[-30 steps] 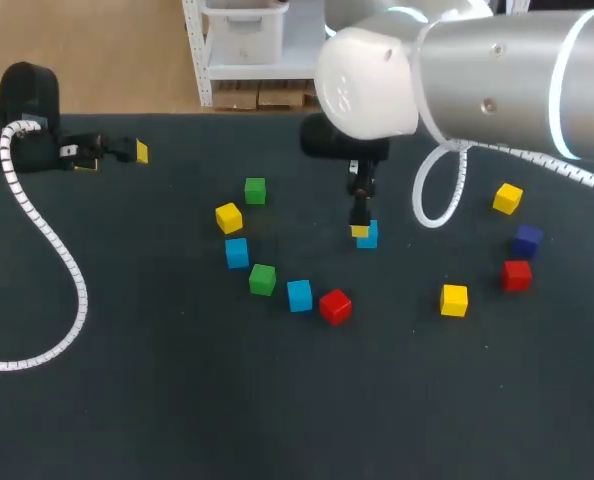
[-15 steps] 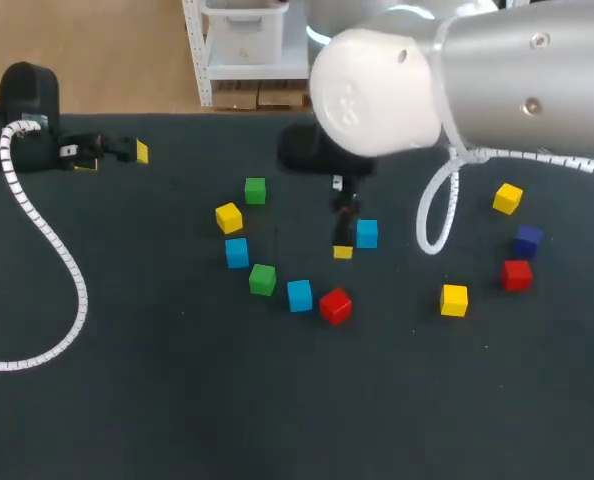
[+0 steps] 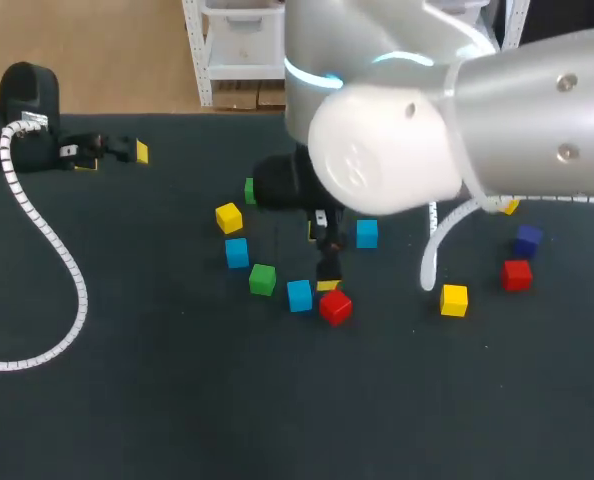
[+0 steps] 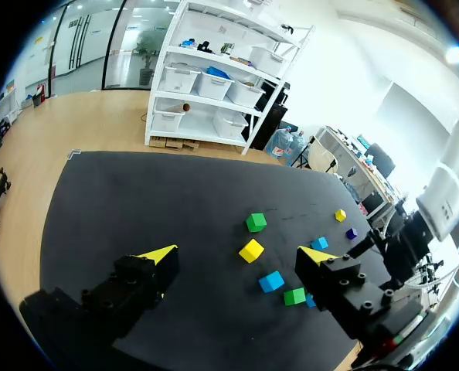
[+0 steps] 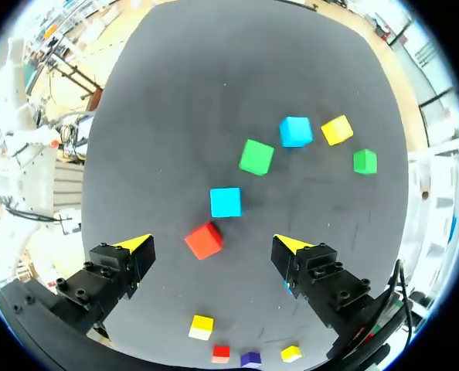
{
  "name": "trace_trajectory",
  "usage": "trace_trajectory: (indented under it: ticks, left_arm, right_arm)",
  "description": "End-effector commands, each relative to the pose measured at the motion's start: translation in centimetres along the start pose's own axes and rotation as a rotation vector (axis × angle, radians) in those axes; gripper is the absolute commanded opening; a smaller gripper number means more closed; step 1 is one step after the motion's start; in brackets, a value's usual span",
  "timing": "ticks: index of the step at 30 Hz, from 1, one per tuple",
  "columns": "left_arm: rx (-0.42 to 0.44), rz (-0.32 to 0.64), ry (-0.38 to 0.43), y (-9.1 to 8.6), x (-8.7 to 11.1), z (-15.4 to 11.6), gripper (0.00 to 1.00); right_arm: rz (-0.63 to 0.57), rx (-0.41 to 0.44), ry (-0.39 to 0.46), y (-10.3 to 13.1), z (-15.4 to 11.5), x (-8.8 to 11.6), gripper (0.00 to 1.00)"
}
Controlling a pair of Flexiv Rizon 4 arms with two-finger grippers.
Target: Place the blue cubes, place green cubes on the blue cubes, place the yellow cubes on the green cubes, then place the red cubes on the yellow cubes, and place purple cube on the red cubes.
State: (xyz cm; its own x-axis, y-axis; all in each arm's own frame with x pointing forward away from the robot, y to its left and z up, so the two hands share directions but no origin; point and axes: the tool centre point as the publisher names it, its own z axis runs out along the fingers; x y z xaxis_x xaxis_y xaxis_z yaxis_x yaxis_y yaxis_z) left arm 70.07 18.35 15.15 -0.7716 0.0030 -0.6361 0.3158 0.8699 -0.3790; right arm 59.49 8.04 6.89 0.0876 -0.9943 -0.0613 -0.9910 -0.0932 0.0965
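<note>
Over the middle of the bench (image 3: 177,400) my right arm (image 3: 517,120) comes in from the right, and the right jaws hang spread wide with nothing in them. Seen from the right wrist, the yellow fingertips (image 5: 137,244) stand well apart, and the nearer red cube (image 5: 204,239) lies on the dark top between them, touching neither. Just ahead of it sits a blue cube (image 5: 226,202). Further ahead come a green cube (image 5: 256,157), a second blue cube (image 5: 296,131), a yellow cube (image 5: 337,130) and the far green cube (image 5: 365,161), each apart from the rest. A third blue cube (image 3: 367,233) lies alone just to the right of my right wrist in the head view. A sliver of blue beside one finger in the wrist view is probably the same cube, though I cannot be sure. Off to the right lie a second yellow cube (image 3: 454,299), the other red cube (image 3: 517,274) and the purple cube (image 3: 527,240), the last two near each other, with a third yellow cube (image 3: 509,207) half hidden behind my arm. Every cube lies singly on the bench. My left arm (image 3: 27,100) is at the bench's far left corner, well apart from all the cubes. The left jaws are spread too and empty, as the wide gap between their yellow tips (image 4: 160,253) shows in the left wrist view.
</note>
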Motion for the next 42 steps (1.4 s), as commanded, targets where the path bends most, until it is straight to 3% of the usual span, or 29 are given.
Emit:
trace_trajectory:
  ticks: [1,13,42]
  left_arm:
    - [0.005,0.001,-0.006,0.1,0.1,0.0,1.00]
    - [0.005,0.001,-0.006,0.1,0.1,0.0,1.00]
    - [0.005,0.001,-0.006,0.1,0.1,0.0,1.00]
  right_arm:
    - [-0.024,0.058,0.006,0.7,0.3,-0.7,1.00]
    - [-0.038,0.026,0.013,1.4,1.9,-2.5,1.00]
    - [-0.043,-0.032,0.029,-1.1,7.4,-2.5,1.00]
